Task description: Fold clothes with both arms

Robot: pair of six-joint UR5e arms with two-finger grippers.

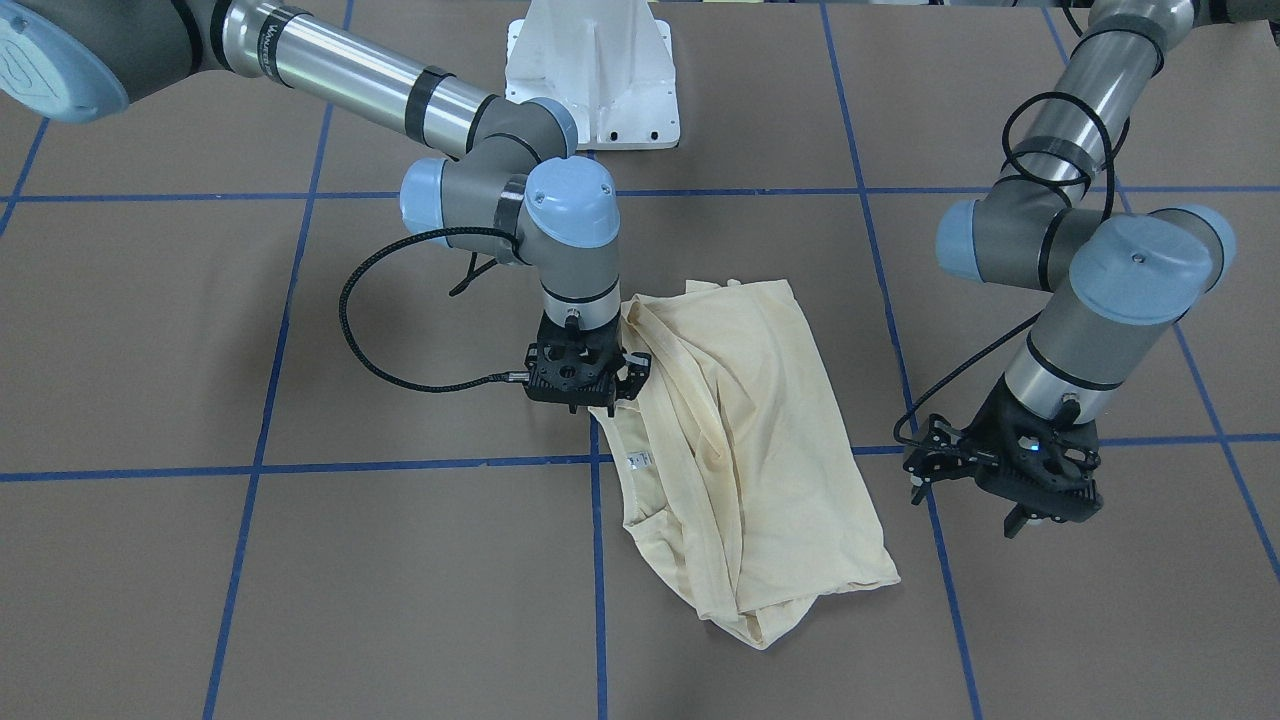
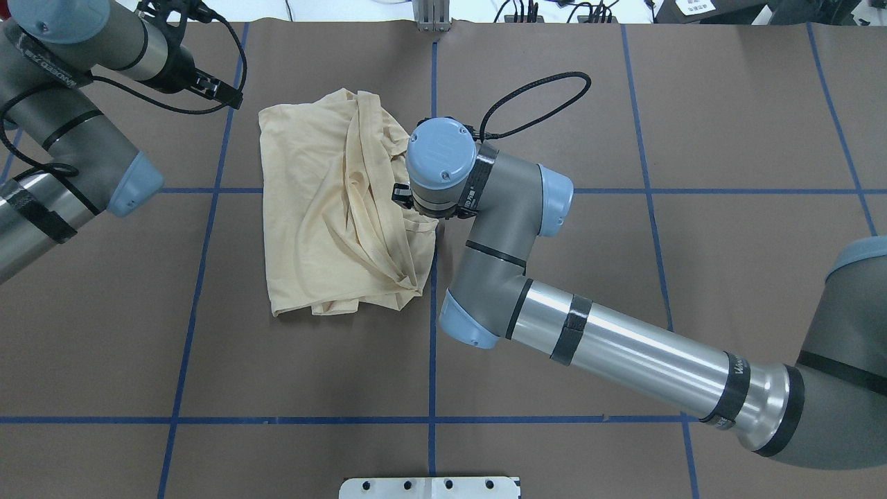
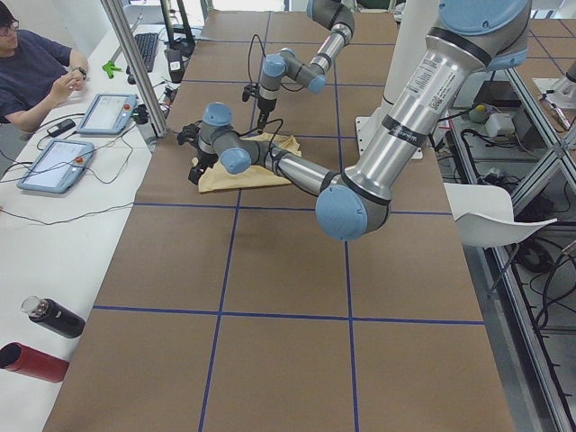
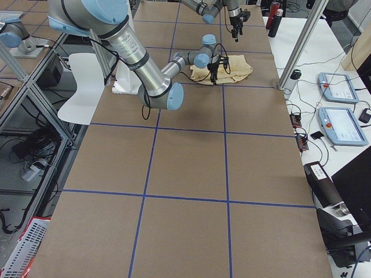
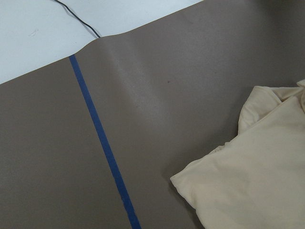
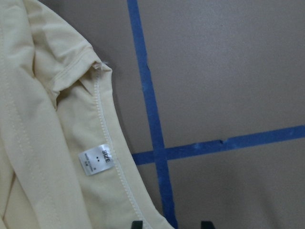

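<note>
Currently right gripper [image 1: 618, 388] sits at the T-shirt [image 1: 770, 430] collar edge, fingers spread; long axis runs away from robot; left gripper [image 1: 963, 510] hangs well clear, fingers also apart

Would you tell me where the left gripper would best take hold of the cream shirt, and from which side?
Probably the outer corner of the shirt nearest the left gripper, approached from above on the robot's left side. The folded layers end there in a flat, exposed edge, well away from the right gripper at the neckline.
</note>
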